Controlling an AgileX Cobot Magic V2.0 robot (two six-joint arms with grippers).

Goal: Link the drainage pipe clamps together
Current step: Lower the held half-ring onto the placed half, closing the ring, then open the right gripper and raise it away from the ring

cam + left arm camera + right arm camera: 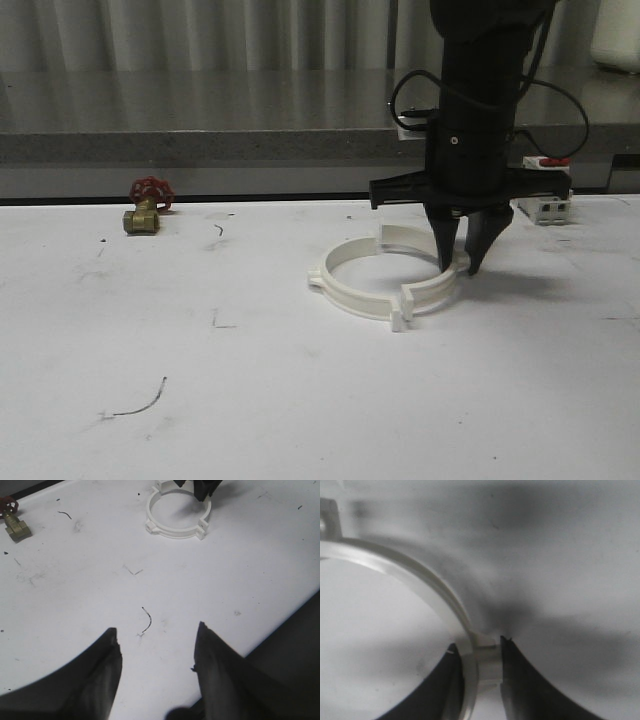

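Here, nearest in the front view, the white table carries a thin dark curl of wire at about 7 o'clock, with faint scuffs beyond it; in the left wrist view the left gripper hangs over bare table with its 2 dark fingers spread wide and nothing between them, the same wire curl lying just ahead of the tips.

Further on, a little right of centre, the drainage pipe clamps lie flat as 2 white half-bands set end to end in a ring, their small tabs meeting at the ring's near side and at its far side; the right gripper comes straight down on the ring's 3 o'clock side, 1 finger inside the band and 1 outside; in the right wrist view its fingers are narrowly set, pressed against a tabbed piece of the band.

Farther back, at 10 o'clock, a brass valve with a red handwheel rests on the table; at 2 o'clock, behind the right arm, a white breaker with a red top stands near the grey ledge.
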